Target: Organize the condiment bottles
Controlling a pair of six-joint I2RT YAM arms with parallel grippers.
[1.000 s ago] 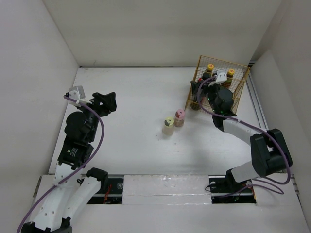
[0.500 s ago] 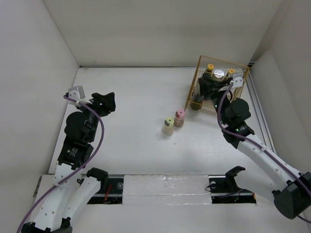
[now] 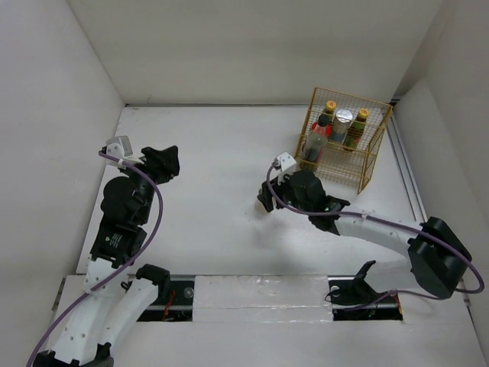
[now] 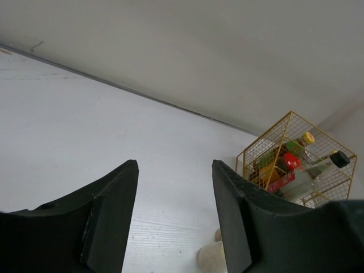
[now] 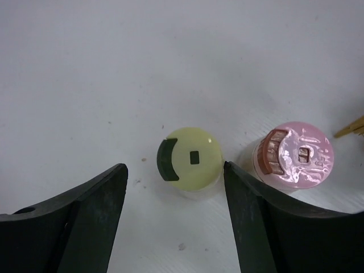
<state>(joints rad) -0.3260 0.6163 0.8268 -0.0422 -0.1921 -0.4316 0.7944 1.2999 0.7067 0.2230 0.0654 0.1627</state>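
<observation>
The yellow-capped shaker (image 5: 189, 160) and the pink-capped shaker (image 5: 296, 156) stand side by side on the white table. My right gripper (image 5: 173, 166) is open and hangs over them, one finger on each side of the yellow shaker; the right finger sits between the two shakers. In the top view the right gripper (image 3: 269, 196) hides both shakers. The gold wire basket (image 3: 371, 164) holds two yellow-capped bottles (image 3: 331, 106), a silver-lidded jar (image 3: 344, 116) and more bottles. My left gripper (image 3: 164, 162) is open and empty at the left, and it also shows in its wrist view (image 4: 174, 165).
The basket (image 4: 267, 142) stands at the back right corner; its red-lidded jar (image 4: 291, 161) and black-capped bottle (image 4: 340, 158) show in the left wrist view. White walls enclose the table on three sides. A basket corner (image 5: 355, 128) lies just right of the pink shaker.
My right gripper has come out of the basket and swung left and nearer, over the two shakers. The silver-lidded jar stays in the basket. The left arm has not moved.
</observation>
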